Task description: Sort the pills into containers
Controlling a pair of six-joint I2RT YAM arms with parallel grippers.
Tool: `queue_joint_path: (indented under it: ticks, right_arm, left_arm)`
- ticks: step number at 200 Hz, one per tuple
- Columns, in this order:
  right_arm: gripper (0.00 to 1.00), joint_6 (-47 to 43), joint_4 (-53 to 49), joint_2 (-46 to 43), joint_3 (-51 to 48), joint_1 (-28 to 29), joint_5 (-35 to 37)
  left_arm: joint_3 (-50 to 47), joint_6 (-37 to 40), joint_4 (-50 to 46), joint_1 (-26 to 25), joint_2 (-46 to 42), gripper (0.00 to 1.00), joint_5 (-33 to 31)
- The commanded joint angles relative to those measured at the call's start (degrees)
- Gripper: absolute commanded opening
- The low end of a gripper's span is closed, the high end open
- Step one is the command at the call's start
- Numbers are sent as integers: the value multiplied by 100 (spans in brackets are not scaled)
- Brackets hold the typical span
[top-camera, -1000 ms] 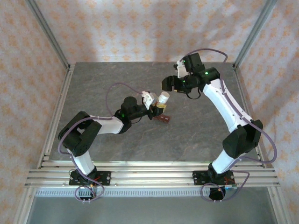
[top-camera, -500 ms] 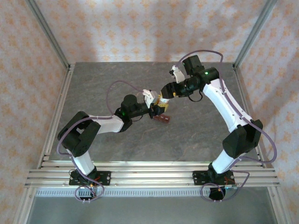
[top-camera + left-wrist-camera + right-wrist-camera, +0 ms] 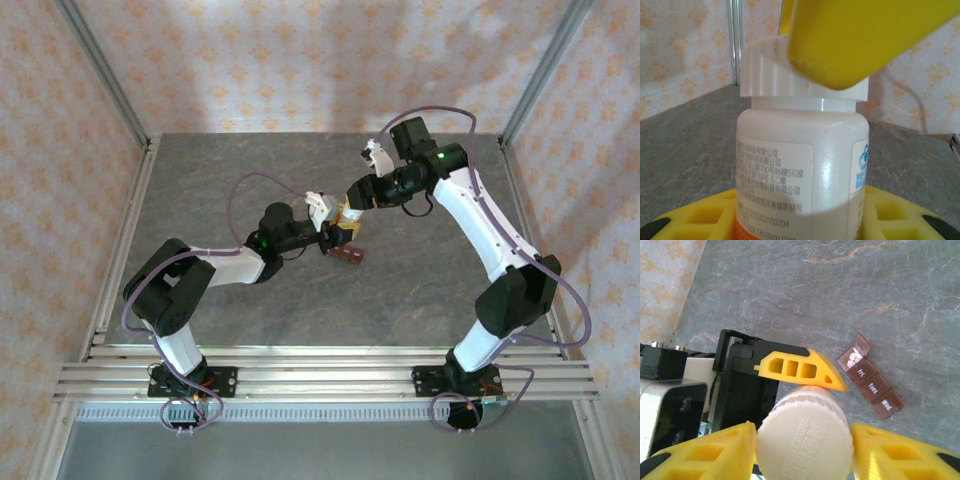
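1. My left fingers [image 3: 695,216] are clamped on the body of the white bottle [image 3: 800,165], which stands upright.
2. My right fingers [image 3: 710,455] press on both sides of its ribbed cap [image 3: 802,440].
3. The containers [image 3: 871,383] lie flat on the bench [image 3: 790,285], well below the bottle.
4. In the right wrist view their long axis runs upper left to lower right. The upper-left compartment is open, with white pills [image 3: 855,357] inside.

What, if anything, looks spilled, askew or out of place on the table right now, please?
Nothing stands out. The containers lie flat with one end lid open, white pills inside and none spilled beside them. The bottle has its cap on.
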Motion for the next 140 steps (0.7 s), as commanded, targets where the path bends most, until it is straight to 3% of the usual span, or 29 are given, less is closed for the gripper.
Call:
queue_joint_path:
  ticks: [1, 50, 103, 140]
  right_arm:
    - [43, 23, 73, 44, 65, -45, -191]
    - [28, 1038, 538, 22, -453, -31, 98]
    - [27, 3039, 1391, -276, -1407, 381, 1689]
    - [27, 3463, 1805, -301, -1735, 589, 1925]
  left_arm:
    - [90, 3, 226, 9, -199, 0, 124]
    - [135, 8, 232, 1, -201, 0, -31]
    - [91, 193, 136, -8, -228, 0, -363]
    - [23, 222, 138, -26, -210, 0, -518]
